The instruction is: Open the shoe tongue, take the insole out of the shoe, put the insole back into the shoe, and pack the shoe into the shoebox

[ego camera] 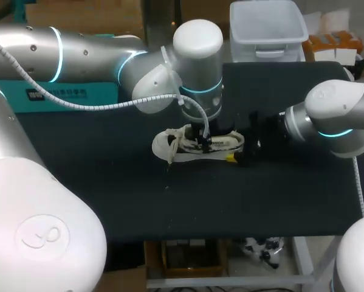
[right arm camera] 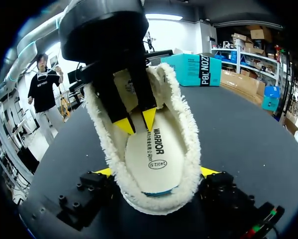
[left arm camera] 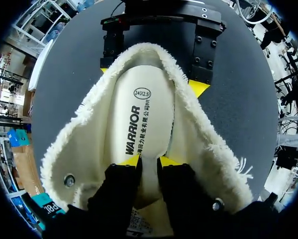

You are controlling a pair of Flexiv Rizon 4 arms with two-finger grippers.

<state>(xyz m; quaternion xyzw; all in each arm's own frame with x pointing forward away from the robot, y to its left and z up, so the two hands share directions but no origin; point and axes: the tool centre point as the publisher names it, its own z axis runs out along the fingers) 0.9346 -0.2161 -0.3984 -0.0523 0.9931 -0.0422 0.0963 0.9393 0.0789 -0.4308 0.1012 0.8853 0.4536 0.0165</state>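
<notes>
A white shoe [ego camera: 197,146] with a fleecy lining lies on its sole mid-table, heel toward my right arm. Its cream insole [left arm camera: 144,114] lies flat inside, printed side up. My left gripper [left arm camera: 149,161] points down into the shoe's mouth. Its fingertips [left arm camera: 131,160] stand a little apart, open, resting on the insole's front half, as the right wrist view also shows for the left gripper [right arm camera: 136,123]. My right gripper [right arm camera: 155,172] straddles the heel, with both of its fingers against the shoe's [right arm camera: 153,149] sides. A teal box [ego camera: 69,96] stands at the back left.
The black table [ego camera: 230,207] has free room in front of the shoe and to its left. My left arm [ego camera: 109,67] stretches over the back left part, above the teal box. A clear plastic bin [ego camera: 267,27] stands behind the table.
</notes>
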